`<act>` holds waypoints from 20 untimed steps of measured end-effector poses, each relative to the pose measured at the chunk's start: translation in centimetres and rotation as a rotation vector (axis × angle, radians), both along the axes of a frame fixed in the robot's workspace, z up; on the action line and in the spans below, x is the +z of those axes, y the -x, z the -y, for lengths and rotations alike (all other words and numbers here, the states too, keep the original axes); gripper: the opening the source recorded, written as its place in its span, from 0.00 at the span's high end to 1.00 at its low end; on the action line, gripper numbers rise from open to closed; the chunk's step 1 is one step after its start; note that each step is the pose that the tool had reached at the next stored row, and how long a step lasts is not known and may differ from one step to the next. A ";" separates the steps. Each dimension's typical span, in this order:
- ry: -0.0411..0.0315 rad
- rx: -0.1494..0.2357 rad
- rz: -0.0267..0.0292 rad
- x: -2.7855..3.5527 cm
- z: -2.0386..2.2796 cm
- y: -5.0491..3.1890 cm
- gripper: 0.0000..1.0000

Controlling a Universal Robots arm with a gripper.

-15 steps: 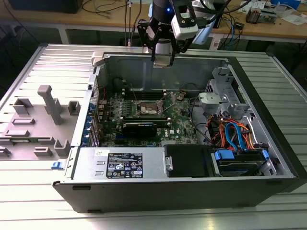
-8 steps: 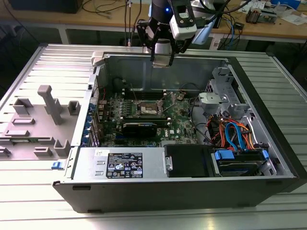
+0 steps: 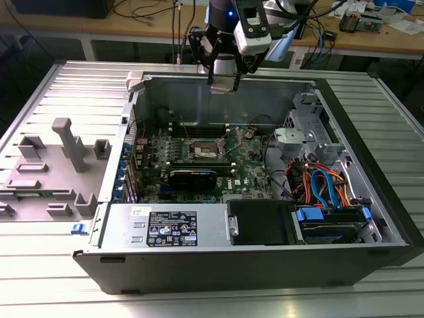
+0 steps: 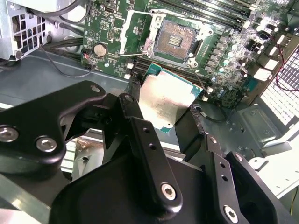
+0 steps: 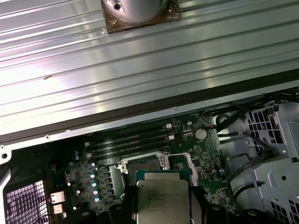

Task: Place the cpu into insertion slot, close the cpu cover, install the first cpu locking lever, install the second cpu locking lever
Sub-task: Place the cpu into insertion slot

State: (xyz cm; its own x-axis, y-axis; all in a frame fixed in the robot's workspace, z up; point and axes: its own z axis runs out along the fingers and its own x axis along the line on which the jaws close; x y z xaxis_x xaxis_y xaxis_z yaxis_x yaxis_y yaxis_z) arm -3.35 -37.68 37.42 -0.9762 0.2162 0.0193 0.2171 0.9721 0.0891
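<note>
My gripper [image 3: 224, 83] hangs over the rear wall of the open computer case, shut on the cpu [image 4: 164, 100]. The cpu is a small square chip with a silver top and a green edge, pinched between the two black fingers [image 4: 130, 109]. In the first wrist view the cpu [image 5: 163, 198] hides part of the insertion slot [image 5: 145, 164]. The insertion slot [image 4: 176, 39] lies bare on the green board, some way from the chip. The cpu cover [image 4: 136, 29] is swung open beside it. Thin wire locking levers [image 4: 200, 77] stand loose around the socket.
The green board [image 3: 248, 165] lies on the case floor, with long black memory slots [image 5: 131, 140] beside the socket. A drive cage [image 3: 298, 136] and orange and blue cables [image 3: 318, 185] fill the exterior view's right. A power supply [image 3: 169, 225] sits in front. A grey fixture [image 3: 63, 149] lies outside.
</note>
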 end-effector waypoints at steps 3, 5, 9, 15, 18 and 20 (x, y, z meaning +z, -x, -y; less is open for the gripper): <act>-0.0001 -0.001 0.0001 -0.01 0.00 0.12 0.45; -0.0001 -0.002 0.0000 -0.02 0.00 0.13 0.45; 0.0000 -0.009 0.0000 -0.02 0.00 0.15 0.45; -0.0003 -0.048 0.0002 -0.07 0.08 0.16 0.45; 0.0003 -0.071 0.0000 -0.09 0.11 0.15 0.45; 0.0001 -0.101 0.0000 -0.14 0.11 0.15 0.45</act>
State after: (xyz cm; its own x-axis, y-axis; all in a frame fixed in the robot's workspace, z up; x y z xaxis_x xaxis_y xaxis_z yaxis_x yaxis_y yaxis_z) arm -3.50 -37.80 37.28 -0.9494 0.3134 0.0193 0.3139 0.9453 0.0890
